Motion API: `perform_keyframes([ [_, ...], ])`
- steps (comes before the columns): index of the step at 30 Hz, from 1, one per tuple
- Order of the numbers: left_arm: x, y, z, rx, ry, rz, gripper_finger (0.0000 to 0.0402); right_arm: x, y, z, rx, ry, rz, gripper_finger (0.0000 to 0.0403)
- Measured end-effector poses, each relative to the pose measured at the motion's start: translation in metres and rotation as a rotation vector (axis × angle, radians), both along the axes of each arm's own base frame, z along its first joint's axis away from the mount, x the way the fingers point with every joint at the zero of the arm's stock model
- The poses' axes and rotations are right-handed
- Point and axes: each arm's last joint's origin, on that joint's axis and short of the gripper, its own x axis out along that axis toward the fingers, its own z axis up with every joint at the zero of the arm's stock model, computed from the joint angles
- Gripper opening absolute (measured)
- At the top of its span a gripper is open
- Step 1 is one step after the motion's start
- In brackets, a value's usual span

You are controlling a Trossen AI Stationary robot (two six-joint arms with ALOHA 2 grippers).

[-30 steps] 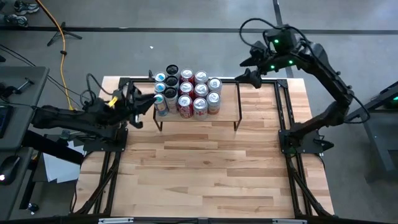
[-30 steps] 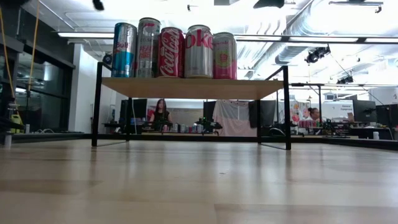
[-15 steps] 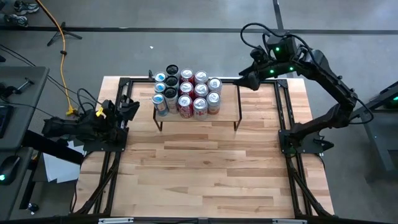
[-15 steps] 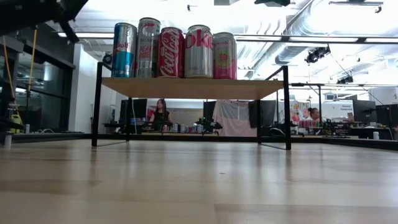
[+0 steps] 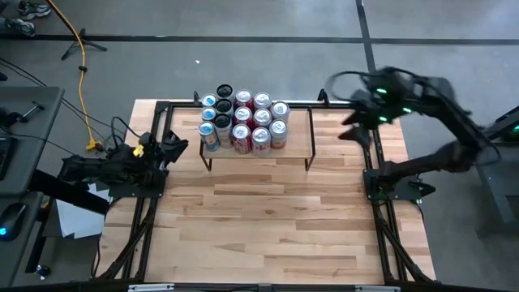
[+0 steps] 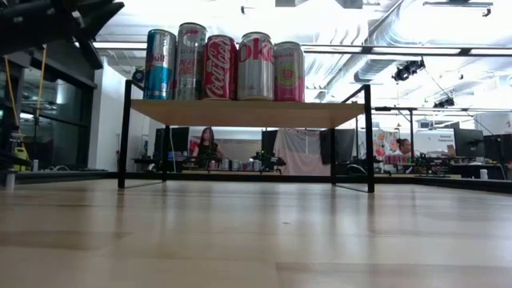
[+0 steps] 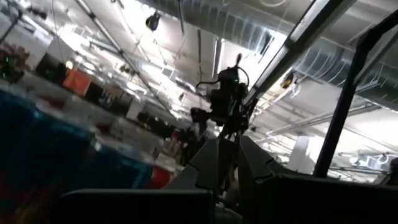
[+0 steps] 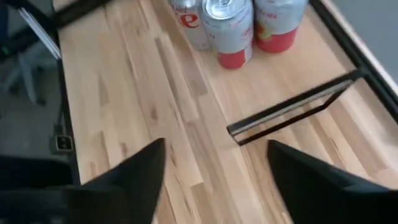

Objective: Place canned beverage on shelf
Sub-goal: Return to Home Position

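Right, the soda cans (image 5: 243,122) all stand on the shelf (image 5: 296,130), so I'd retract slowly: right pincer (image 8: 216,150), released, beside the shelf's right end, draws back and sinks; left pincer (image 7: 229,140), clenched, waits at the bench (image 5: 268,211) edge.

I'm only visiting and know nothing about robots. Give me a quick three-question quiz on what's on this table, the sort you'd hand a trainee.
1. True or false: all the cans in view stand on the shelf; none stands on the tabletop.
2. Fill in: the right pincer is ___ and holds nothing.
3. In the overhead view, which end of the shelf is bare? A) the picture's left end B) the picture's right end C) neither end

Key: 1 true; 2 open; 3 B.
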Motion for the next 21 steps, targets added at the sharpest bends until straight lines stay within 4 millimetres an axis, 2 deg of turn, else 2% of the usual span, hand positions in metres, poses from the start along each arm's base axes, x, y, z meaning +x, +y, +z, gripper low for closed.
perform_keyframes([
  [3, 0.002, 0.000, -0.003, -0.010, 0.034, -0.006, 0.0005, -0.039, 0.016, -0.004, -0.017, -0.102, -0.032, 0.0214],
  [6, 0.003, 0.000, -0.006, -0.006, 0.066, -0.004, 0.0005, -0.075, 0.031, -0.027, 0.015, -0.251, -0.098, 0.0130],
  [8, 0.004, 0.000, -0.008, -0.008, 0.088, -0.006, 0.0005, -0.090, 0.039, -0.043, 0.039, -0.401, -0.089, 0.0068],
  [9, 0.004, 0.000, -0.008, -0.008, 0.095, -0.006, 0.0005, -0.092, 0.040, -0.050, 0.042, -0.487, -0.073, 0.0037],
  [11, 0.005, 0.000, -0.010, -0.004, 0.121, -0.004, 0.0005, -0.088, 0.040, -0.066, 0.035, -0.646, -0.035, 0.0012],
  [15, 0.007, 0.000, -0.014, -0.005, 0.155, -0.005, 0.0005, -0.064, 0.033, -0.097, 0.070, -0.903, 0.063, 0.0018],
  [18, 0.008, 0.000, -0.016, -0.002, 0.183, -0.004, 0.0005, -0.052, 0.032, -0.125, 0.150, -0.981, 0.152, 0.0004],
  [21, 0.008, 0.000, -0.017, -0.004, 0.199, -0.004, 0.0005, -0.049, 0.036, -0.153, 0.233, -0.961, 0.166, 0.0006],
])
